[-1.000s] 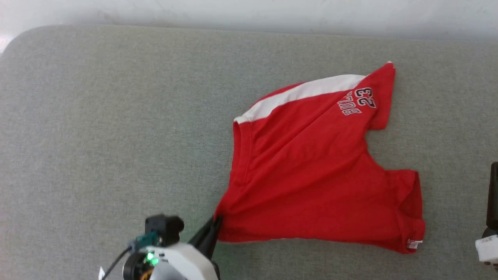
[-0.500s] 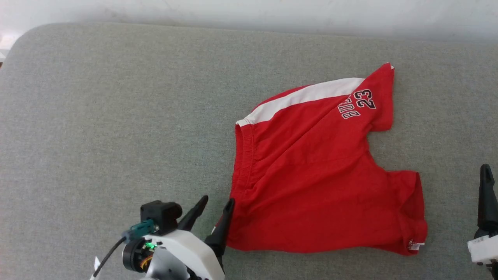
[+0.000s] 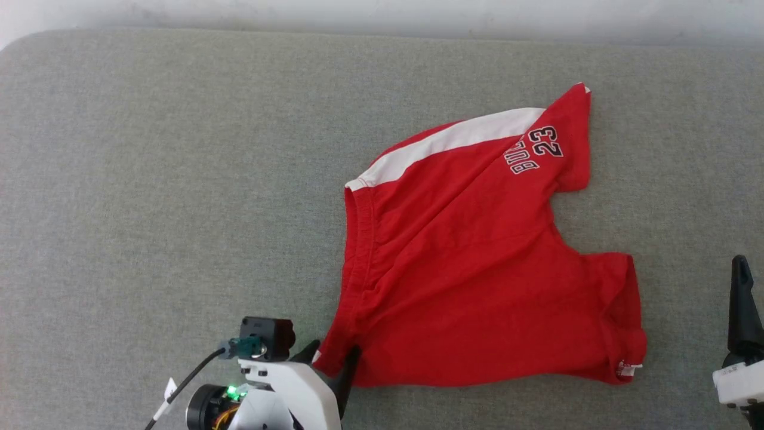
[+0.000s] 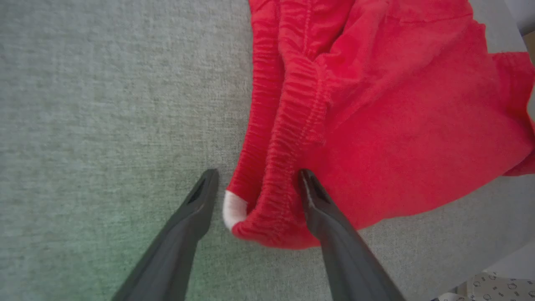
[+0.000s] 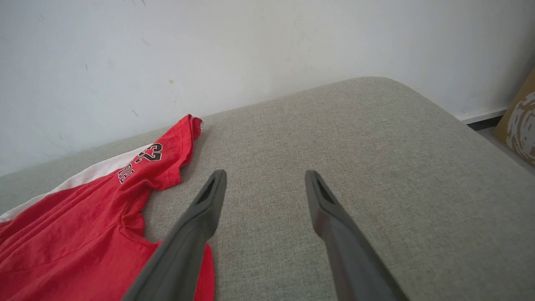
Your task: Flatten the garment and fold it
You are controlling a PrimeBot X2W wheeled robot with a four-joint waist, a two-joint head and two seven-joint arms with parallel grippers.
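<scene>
**Red shorts: waistband corner released**

The garment [image 3: 477, 269] is spread but creased on the grey padded surface [image 3: 149, 179], right of centre. Its near waistband corner [image 4: 267, 209], pinched a second ago, is now let go. Flattening is judged unfinished and folding not begun. That corner is straddled by the spread left tool [image 4: 258, 173]. The right tool [image 5: 265, 175], likewise spread, is held over bare surface beside the legs.

Plain indoor rm, maybe home: grey upholstered cushion [image 3: 179, 179], scuffed white wall [image 5: 167, 50], cardboard [image 5: 518, 121] on floor.
</scene>
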